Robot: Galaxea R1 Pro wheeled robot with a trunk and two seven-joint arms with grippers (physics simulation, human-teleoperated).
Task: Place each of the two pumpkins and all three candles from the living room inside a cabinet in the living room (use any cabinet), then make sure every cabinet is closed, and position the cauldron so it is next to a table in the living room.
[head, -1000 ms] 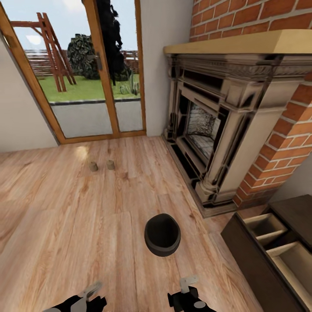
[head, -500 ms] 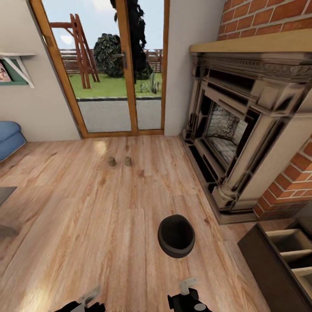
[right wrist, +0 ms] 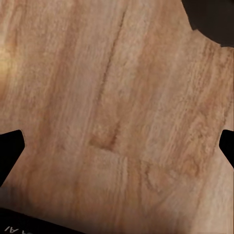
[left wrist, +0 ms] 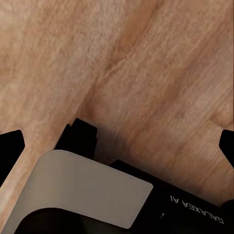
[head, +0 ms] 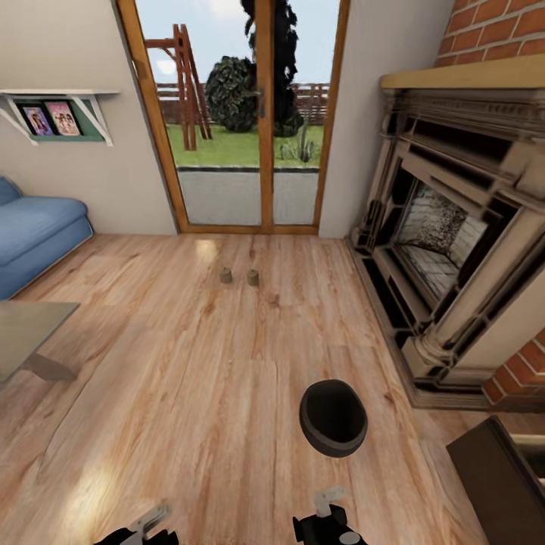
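The black cauldron stands on the wood floor just ahead of me, slightly right; its dark rim also edges into the right wrist view. Two small grey-beige candles sit side by side farther off, in front of the glass door. A dark-brown corner of the cabinet shows at the lower right. My left gripper and right gripper hang low over the floor, both open and empty. The pumpkins are out of view.
A brick fireplace with a raised hearth runs along the right. A low grey table and a blue sofa stand at the left. The glass door is straight ahead, with a wall shelf beside it.
The camera has turned left, so the whole picture slid right: the sofa, table and shelf came into view and the cabinet mostly left it. The things on the floor have not moved.
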